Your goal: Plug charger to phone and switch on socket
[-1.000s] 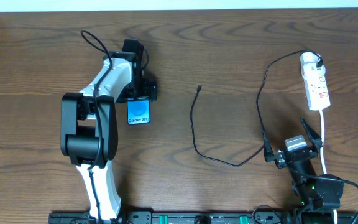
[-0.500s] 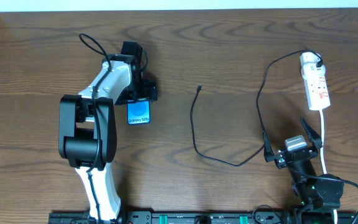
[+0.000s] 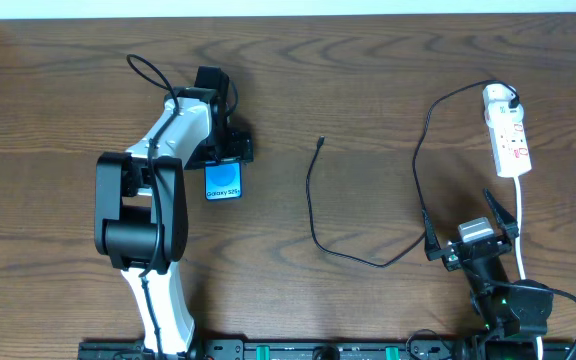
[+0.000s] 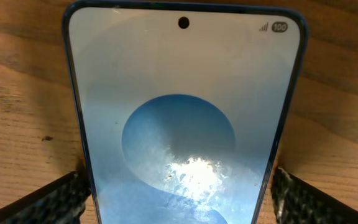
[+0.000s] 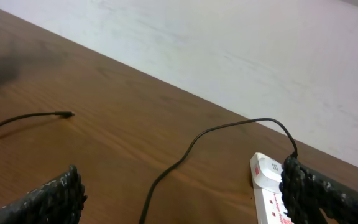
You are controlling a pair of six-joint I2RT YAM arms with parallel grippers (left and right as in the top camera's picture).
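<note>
The phone (image 3: 224, 181) lies flat on the wooden table with its blue screen up, and it fills the left wrist view (image 4: 179, 112). My left gripper (image 3: 227, 152) straddles its far end, with a finger against each long edge (image 4: 179, 190). The charger cable (image 3: 311, 210) snakes across the middle of the table; its connector tip (image 3: 321, 141) lies free, right of the phone. Its black plug (image 3: 509, 98) sits in the white socket strip (image 3: 508, 135) at the far right. My right gripper (image 3: 473, 238) is open and empty, near of the strip. The right wrist view shows the cable (image 5: 185, 146), the tip (image 5: 67, 114) and the strip (image 5: 267, 183).
The strip's white cord (image 3: 519, 220) runs down past my right gripper. The table's far edge (image 3: 288, 14) meets a white surface. The left arm's body (image 3: 143, 210) stands over the table's left part.
The left arm shifted very slightly left over the first half second. The phone, cable and right arm have not moved.
</note>
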